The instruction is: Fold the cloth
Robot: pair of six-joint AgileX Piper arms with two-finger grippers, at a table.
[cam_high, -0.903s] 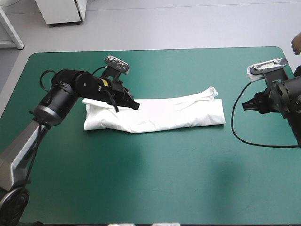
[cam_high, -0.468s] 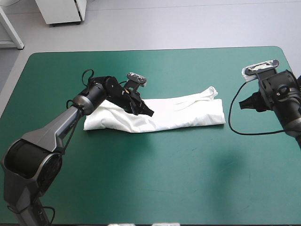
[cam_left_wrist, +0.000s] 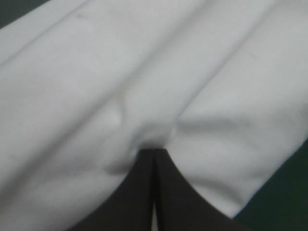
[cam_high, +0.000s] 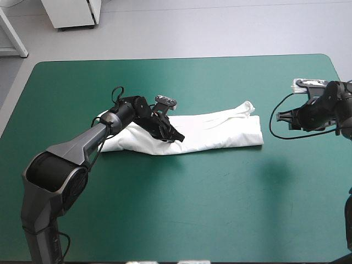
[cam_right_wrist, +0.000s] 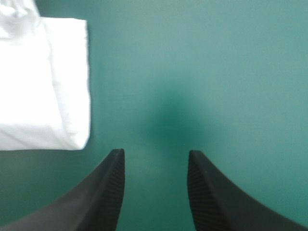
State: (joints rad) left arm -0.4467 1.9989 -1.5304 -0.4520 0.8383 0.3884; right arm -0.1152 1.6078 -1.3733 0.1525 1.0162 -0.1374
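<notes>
My left gripper (cam_high: 177, 136) lies low on the T-shirt (cam_high: 220, 132), which is folded into a long white band across the teal-green cover (cam_high: 220, 209). Its black fingers (cam_left_wrist: 139, 192) are pressed together into one point, pressing a small pucker into the T-shirt (cam_left_wrist: 144, 72) at their tips, with white spreading ahead of them and to both sides. My right gripper (cam_high: 280, 116) sits apart from the band's other end with its fingers (cam_right_wrist: 108, 187) partly open over bare cover (cam_right_wrist: 216, 72), the T-shirt (cam_right_wrist: 43, 86) ahead of it and off beside one finger, not between them.
</notes>
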